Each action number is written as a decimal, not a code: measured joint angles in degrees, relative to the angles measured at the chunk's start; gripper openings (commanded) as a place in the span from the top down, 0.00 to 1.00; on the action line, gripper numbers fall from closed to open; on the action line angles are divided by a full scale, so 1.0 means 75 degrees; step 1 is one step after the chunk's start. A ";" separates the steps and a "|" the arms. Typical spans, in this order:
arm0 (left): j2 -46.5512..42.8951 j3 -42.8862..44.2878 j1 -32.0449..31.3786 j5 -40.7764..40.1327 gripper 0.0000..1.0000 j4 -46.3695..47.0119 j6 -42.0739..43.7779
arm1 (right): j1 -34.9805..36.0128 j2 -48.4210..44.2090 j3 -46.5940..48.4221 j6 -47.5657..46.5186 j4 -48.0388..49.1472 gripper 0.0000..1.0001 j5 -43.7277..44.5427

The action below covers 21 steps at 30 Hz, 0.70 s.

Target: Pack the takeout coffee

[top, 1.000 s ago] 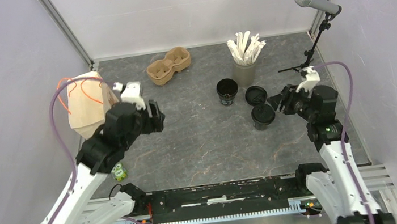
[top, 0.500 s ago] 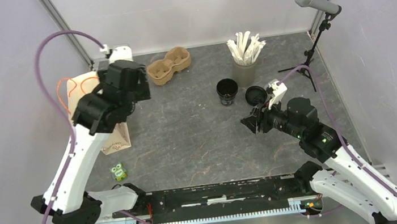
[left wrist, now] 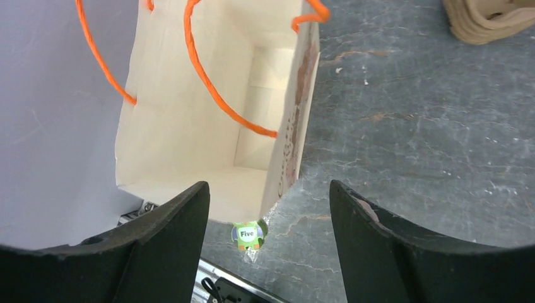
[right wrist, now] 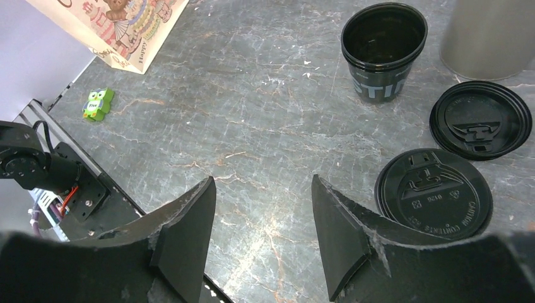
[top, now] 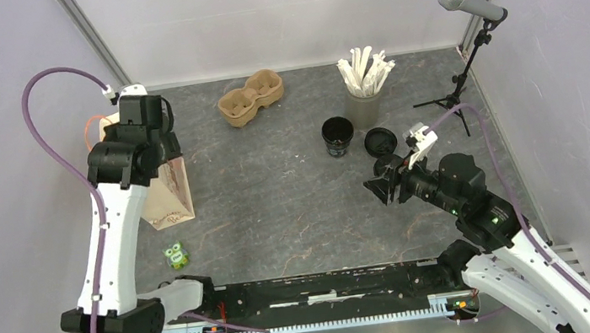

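Near the right edge of the worktop the lidded takeout coffee (right wrist: 433, 192) stands upright, just beside a loose black lid (right wrist: 479, 120) and outside the right pincer (right wrist: 262, 189), which is released and holds nothing. At the left edge the left pincer (left wrist: 268, 189), also released, hangs over the open mouth of the paper bag (left wrist: 189, 126).

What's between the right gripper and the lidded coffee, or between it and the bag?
Nothing visible between the right gripper and the takeout coffee, which stands just outside its open jaws. The table across to the paper bag is bare, but the left gripper hangs above the bag's open mouth and may block the drop.
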 measured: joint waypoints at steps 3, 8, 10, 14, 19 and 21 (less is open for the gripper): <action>0.0201 -0.0242 0.0667 0.0522 0.27 0.0274 0.0195 | 0.0000 -0.0245 0.0000 -0.0079 -0.0140 0.35 0.0029; 0.0606 -0.0606 0.1227 0.0874 0.36 0.0901 0.0440 | 0.0000 -0.0539 0.0000 -0.0149 -0.0262 0.35 0.0058; 0.0705 -0.0708 0.1326 0.0976 0.42 0.1119 0.0557 | 0.0000 -0.0539 0.0000 -0.0189 -0.0347 0.34 0.0061; 0.0810 -0.0775 0.1419 0.1227 0.64 0.1550 0.0731 | 0.0000 -0.0562 -0.0003 -0.0291 -0.0519 0.34 0.0096; 0.1096 -0.0717 0.1454 0.1702 0.77 0.1708 0.0868 | 0.0000 -0.0644 0.0000 -0.0379 -0.0554 0.32 0.0201; 0.1142 -0.0717 0.1454 0.1909 0.85 0.1708 0.0871 | 0.0000 -0.0650 0.0000 -0.0402 -0.0554 0.32 0.0219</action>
